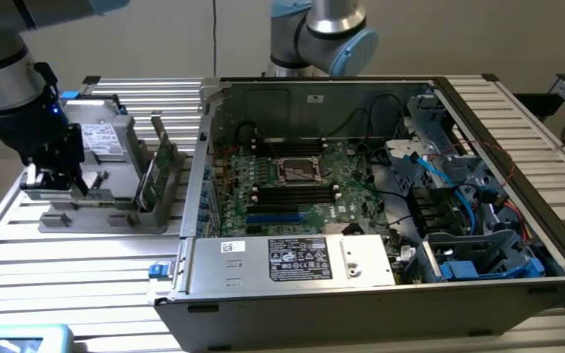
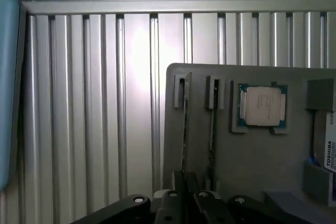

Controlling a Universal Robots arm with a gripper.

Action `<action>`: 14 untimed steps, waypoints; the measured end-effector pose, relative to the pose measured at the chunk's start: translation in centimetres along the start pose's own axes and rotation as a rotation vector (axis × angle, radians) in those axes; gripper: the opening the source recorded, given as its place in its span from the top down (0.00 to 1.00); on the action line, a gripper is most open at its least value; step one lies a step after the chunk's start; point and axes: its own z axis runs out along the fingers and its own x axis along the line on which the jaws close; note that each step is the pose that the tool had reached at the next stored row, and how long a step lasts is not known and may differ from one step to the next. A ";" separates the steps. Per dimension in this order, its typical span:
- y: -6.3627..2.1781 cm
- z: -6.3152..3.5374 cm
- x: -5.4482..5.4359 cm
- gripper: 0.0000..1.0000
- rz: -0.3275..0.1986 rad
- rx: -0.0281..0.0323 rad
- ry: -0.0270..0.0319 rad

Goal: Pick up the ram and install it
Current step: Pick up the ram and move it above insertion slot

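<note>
Slatted aluminium table [image 1: 67, 272], grey parts tray [image 1: 76, 220] at the exterior view's left, open computer case [image 1: 293, 257] just beside it. Gripper [image 2: 185, 184] sits low over the tray's outer end, jaws drawn narrow. It looks like a pinch on the top edge of the ram [image 2: 185, 129], a thin stick standing on edge above a tray slot, seen edge-on from the wrist. Second stick [image 2: 213, 124] is in the neighbouring slot, with the CPU [image 2: 261, 106] just beside that. Ram looks lifted out of its slot, just above the tray, well apart from the case. Handling guess: light and stiff but thin and fragile, so avoid squeezing the chips or the contact edge. Best hold is across the flat faces, mid-length at the top edge, keeping it square to the slot so it doesn't bind or flex.
</note>
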 end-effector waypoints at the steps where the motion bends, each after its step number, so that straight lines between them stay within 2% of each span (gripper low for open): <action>1: 0.00 -0.24 0.0 0.86 -0.015 0.0000 -0.0002; 3: 0.00 -0.87 0.0 0.86 -0.040 0.0000 -0.0003; 7: -0.07 -2.67 0.1 0.86 -0.058 0.0000 -0.0017; 8: -0.10 -3.02 0.1 0.86 -0.062 0.0000 -0.0065; 9: -0.14 -3.40 0.2 0.86 -0.065 0.0000 -0.0139; 14: -0.58 -5.53 0.7 0.86 -0.077 0.0005 -0.0534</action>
